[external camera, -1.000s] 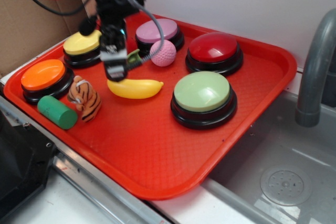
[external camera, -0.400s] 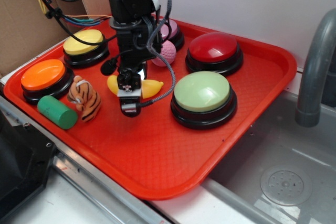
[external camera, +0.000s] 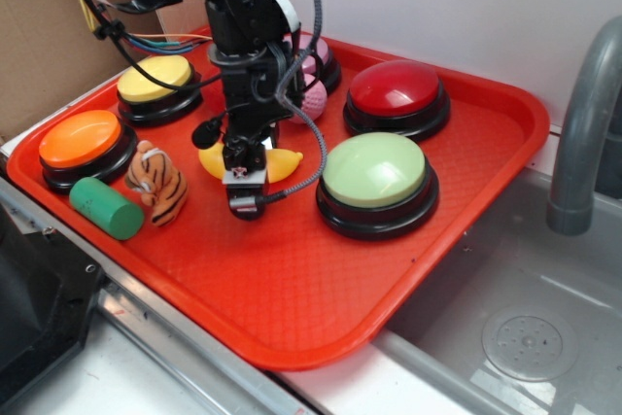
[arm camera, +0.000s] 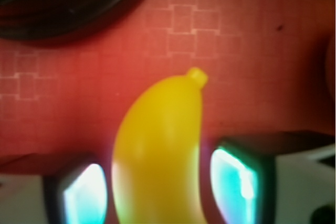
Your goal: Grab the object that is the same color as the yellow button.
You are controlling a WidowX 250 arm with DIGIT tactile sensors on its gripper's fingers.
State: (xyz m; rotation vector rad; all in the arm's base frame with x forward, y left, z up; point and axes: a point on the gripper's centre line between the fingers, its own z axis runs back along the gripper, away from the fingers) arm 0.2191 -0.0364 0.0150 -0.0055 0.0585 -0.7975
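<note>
Lying flat on the tray [external camera: 457,240], the banana [arm camera: 160,145] runs lengthwise between the released tool's [arm camera: 157,195] fingers [arm camera: 236,182], stem away.

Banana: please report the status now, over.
Gripper down over tray, jaws open either side of banana. Banana flat on tray, not lifted. Nothing in the way.

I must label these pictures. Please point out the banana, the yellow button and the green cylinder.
banana [arm camera: 157,145]: wrist view, middle of its body.
yellow button [external camera: 155,77]: exterior view, top of its dome.
green cylinder [external camera: 109,209]: exterior view, its curved side.
</note>
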